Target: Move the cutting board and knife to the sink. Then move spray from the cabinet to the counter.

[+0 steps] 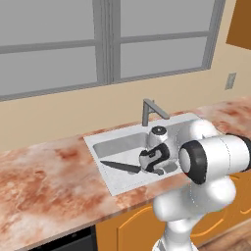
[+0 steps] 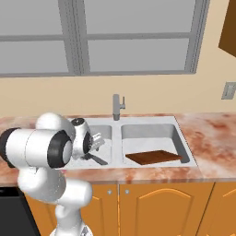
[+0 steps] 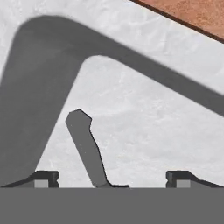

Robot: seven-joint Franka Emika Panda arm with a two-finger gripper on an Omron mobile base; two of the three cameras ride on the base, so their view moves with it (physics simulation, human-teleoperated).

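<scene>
The claw (image 3: pixel 112 178) stands wide open, holding nothing, poised over the knife (image 1: pixel 121 167) in the left basin of the sink (image 2: pixel 182 136). The knife lies flat, its grey handle (image 3: pixel 85 145) between the fingertips and its dark blade pointing toward the basin's left wall. The arm (image 1: pixel 212 162) bends down from the counter (image 1: pixel 44 186) edge. The cutting board (image 2: pixel 153 157) lies in the right basin.

Marble counter (image 2: pixel 212 138) with steel sink (image 2: pixel 182 138): knife (image 1: pixel 120 166) left basin, cutting board (image 2: pixel 153 157) right.
</scene>
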